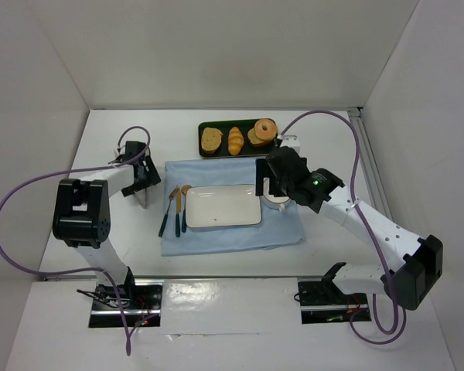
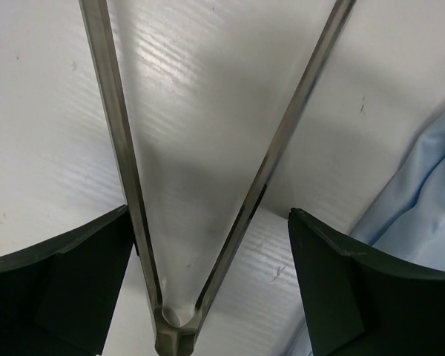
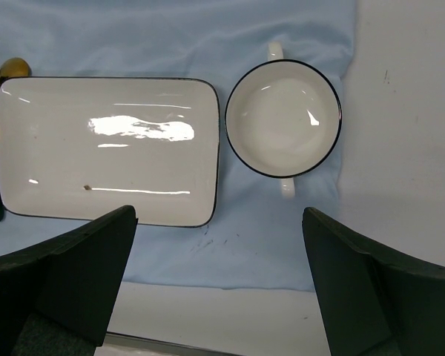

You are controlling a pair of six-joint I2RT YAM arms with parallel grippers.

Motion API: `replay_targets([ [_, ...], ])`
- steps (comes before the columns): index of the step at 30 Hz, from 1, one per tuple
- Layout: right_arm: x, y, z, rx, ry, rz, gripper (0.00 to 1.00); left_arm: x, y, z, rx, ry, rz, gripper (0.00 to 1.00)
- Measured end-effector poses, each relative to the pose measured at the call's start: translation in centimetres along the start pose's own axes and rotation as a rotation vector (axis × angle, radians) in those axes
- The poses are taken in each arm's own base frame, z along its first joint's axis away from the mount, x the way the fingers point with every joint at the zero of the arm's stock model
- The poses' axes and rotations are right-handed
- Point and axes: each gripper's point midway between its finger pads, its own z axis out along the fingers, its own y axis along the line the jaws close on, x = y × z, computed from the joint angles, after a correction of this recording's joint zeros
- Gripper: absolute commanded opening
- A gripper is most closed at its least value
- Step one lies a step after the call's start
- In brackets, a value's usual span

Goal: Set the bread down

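The bread (image 1: pixel 235 141), a small golden ridged roll, lies on a dark tray (image 1: pixel 223 130) at the back, between a toast slice (image 1: pixel 210 139) and a donut (image 1: pixel 264 131). My left gripper (image 1: pixel 141 179) (image 2: pixel 208 215) is left of the blue cloth and is around metal tongs (image 1: pixel 144 198) (image 2: pixel 119 133) that lie on the table. Its jaws are wide and the tongs are spread in a V, tips out of the wrist view. My right gripper (image 1: pixel 272 182) (image 3: pixel 219 215) is open and empty above the cloth, over the bowl (image 3: pixel 283 119). The bread does not show in either wrist view.
A white rectangular plate (image 1: pixel 223 205) (image 3: pixel 107 148) sits on the blue cloth (image 1: pixel 232 236) (image 3: pixel 245 237). A gold spoon (image 1: pixel 182 209) and fork (image 1: pixel 168 210) with dark handles lie left of the plate. White walls enclose the table on three sides.
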Motion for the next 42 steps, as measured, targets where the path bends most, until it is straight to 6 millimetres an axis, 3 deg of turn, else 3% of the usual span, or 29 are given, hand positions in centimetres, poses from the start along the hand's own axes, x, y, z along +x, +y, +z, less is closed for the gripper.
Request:
replay_targets([
  [8,-0.2,-0.3,-0.3,0.001,-0.008,0.009,1.0,-1.6,-0.2,1.0,-0.002,-0.012,-0.006,0.96],
  [16,-0.2,-0.3,-0.3,0.002,-0.008,0.017,1.0,-2.8,0.0,1.7,-0.006,-0.019,-0.017,0.89],
  [19,-0.2,-0.3,-0.3,0.002,-0.008,0.02,1.0,-2.9,0.1,1.8,-0.009,-0.017,-0.016,0.82],
  [28,-0.2,-0.3,-0.3,0.002,-0.008,0.023,1.0,-3.5,-0.3,2.2,0.021,0.016,-0.008,0.8],
  [36,-0.2,-0.2,-0.3,0.001,-0.008,0.027,1.0,-3.6,-0.4,2.2,0.037,0.027,-0.01,0.67],
  [42,-0.3,-0.1,-0.4,-0.007,-0.008,0.029,1.0,-2.9,-1.5,1.1,0.113,0.068,-0.013,0.66],
])
